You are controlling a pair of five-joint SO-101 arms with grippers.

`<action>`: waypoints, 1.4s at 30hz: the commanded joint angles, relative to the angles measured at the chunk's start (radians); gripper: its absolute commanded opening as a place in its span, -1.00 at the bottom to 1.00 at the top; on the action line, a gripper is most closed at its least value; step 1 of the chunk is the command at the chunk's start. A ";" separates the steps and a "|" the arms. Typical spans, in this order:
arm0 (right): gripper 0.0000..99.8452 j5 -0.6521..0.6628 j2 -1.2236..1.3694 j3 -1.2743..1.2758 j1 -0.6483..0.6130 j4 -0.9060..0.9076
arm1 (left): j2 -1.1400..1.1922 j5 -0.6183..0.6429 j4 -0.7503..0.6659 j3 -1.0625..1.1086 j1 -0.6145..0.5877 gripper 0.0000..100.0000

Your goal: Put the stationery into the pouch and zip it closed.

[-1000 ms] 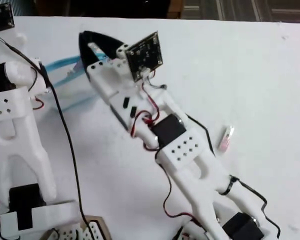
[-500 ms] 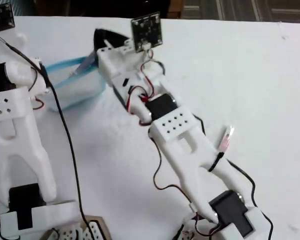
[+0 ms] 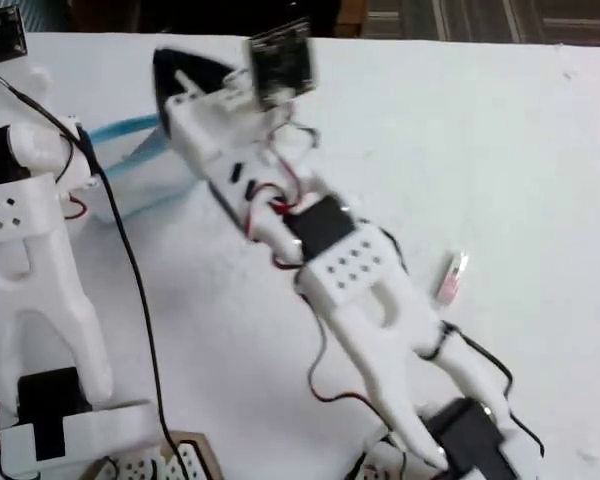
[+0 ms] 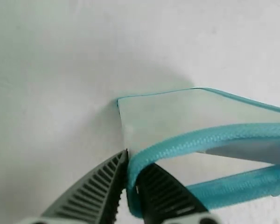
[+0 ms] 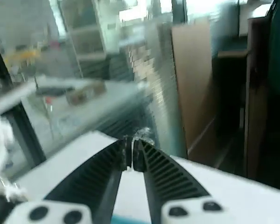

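The clear pouch (image 3: 138, 178) with a blue zip (image 4: 210, 135) lies at the table's back left. My left gripper (image 4: 131, 163) is shut on the zip's end at the pouch corner. In the high view the right arm stretches diagonally from the front right to the pouch's far end. There my right gripper (image 3: 177, 70) is lifted and faces the room beyond the table. Its jaws (image 5: 132, 140) are pressed together with nothing seen between them. A small pink and white stationery piece (image 3: 452, 276) lies on the table to the right of the right arm.
The left arm's white body (image 3: 30, 250) stands at the front left, with a black cable (image 3: 135, 270) trailing beside it. A circuit board (image 3: 0, 35) sits at the back left corner. The white table (image 3: 500, 150) spreads to the right.
The right gripper swung right and then back left along the pouch's far end, and the arm's elbow shifted. The pouch's blue edge lifted and moved a little. The left arm stayed still.
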 commanded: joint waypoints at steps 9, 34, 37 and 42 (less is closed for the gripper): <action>-0.97 -0.008 -0.154 -0.075 0.081 0.203 | -0.015 -0.006 -0.006 -0.037 0.008 -0.95; -0.97 -0.083 0.077 -0.176 -0.012 0.403 | -0.016 -0.006 0.008 -0.037 0.002 -0.95; -0.97 -0.083 -0.018 -0.259 0.102 0.584 | -0.016 -0.006 0.006 -0.037 0.002 -0.95; -0.97 0.017 -0.068 -0.420 0.341 0.981 | -0.016 -0.006 0.006 -0.037 0.002 -0.95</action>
